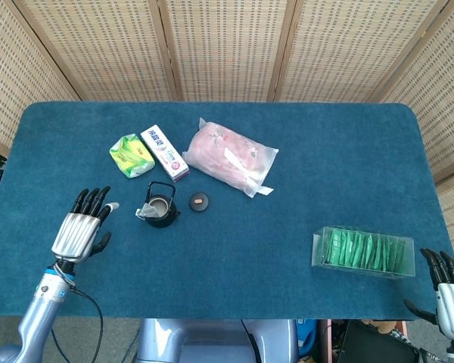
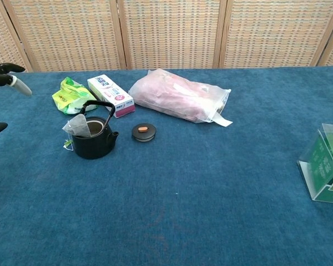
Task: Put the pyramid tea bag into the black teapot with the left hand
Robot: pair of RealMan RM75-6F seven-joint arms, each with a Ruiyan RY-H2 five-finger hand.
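The black teapot (image 1: pixel 159 208) (image 2: pixel 93 138) stands left of the table's middle, its handle upright. The pyramid tea bag (image 2: pixel 77 126) (image 1: pixel 145 212) leans on the pot's left rim, partly inside, and its string and green tag (image 2: pixel 67 144) hang down the left side. My left hand (image 1: pixel 81 227) is apart from the pot, to its left, fingers spread and holding nothing; in the chest view only its fingertips (image 2: pixel 4 75) show at the left edge. My right hand (image 1: pixel 448 291) sits at the bottom right corner, fingers apart, empty.
The teapot lid (image 1: pixel 200 201) (image 2: pixel 144 132) lies just right of the pot. Behind it are a green packet (image 1: pixel 131 154), a white box (image 1: pixel 164 152) and a pink plastic bag (image 1: pixel 229 156). A clear box of green tea sachets (image 1: pixel 363 252) stands at the front right.
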